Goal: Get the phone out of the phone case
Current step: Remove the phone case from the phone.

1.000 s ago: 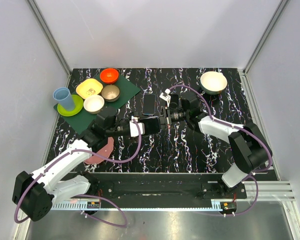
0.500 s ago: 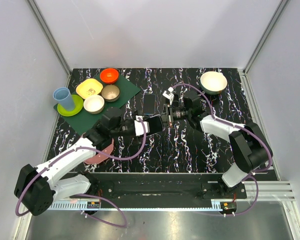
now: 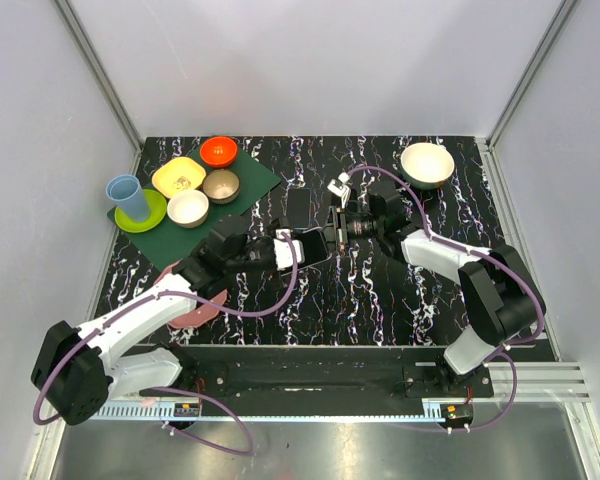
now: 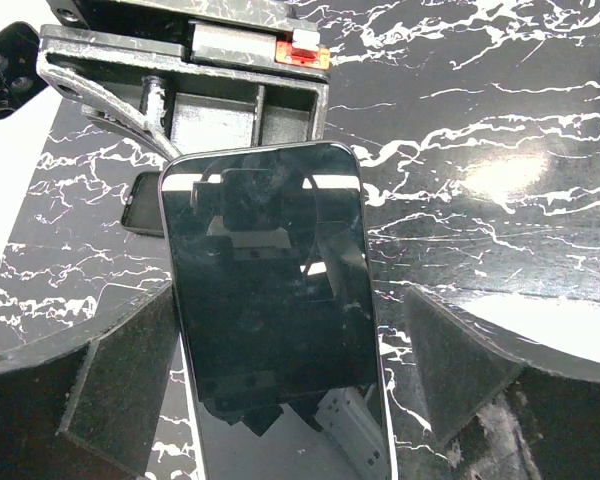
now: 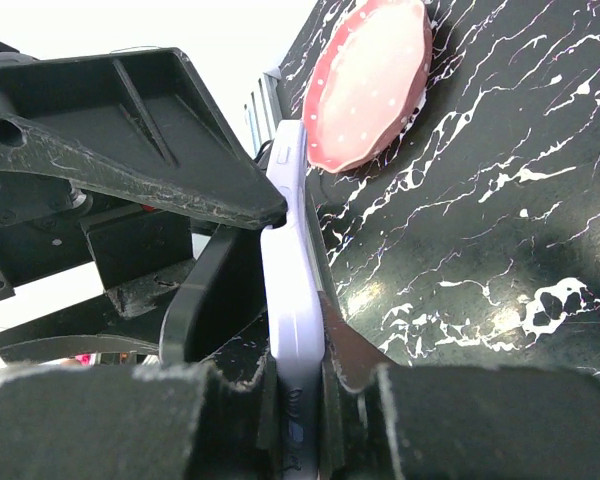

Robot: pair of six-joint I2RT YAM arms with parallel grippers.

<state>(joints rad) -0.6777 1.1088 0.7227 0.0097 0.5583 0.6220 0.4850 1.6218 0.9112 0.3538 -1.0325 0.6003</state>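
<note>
Black glass is facing the left wrist camera: the phone (image 4: pixel 270 300) is hanging over the middle of the bench (image 3: pixel 380 300), between the two arms. The right claw (image 5: pixel 298 400) is pinching its far short end, and the narrow jaws are clamping a lavender rim. Whether that rim is the case or the phone's own edge, I cannot tell.

The left claw (image 4: pixel 290 375) is standing wide, with one pad flanking each long side of the phone's near end. The pad on the right of that view is sitting clear of the edge. The other is sitting just beside its edge, and I cannot tell whether it is touching.

The coming move is hanging on this relation: the phone's long axis is running straight from the left claw to the right claw, roughly along the bench's left-right line and a little toward the far edge on the right. The left jaws are lying square across that axis, so the left arm is looking like the free one to close and pull along it.

A dark flat rectangle (image 3: pixel 300 207) is lying on the bench just beyond the claws toward the far edge, long axis pointing near to far. A pink plate (image 5: pixel 370 85) is sitting near the left arm.
</note>
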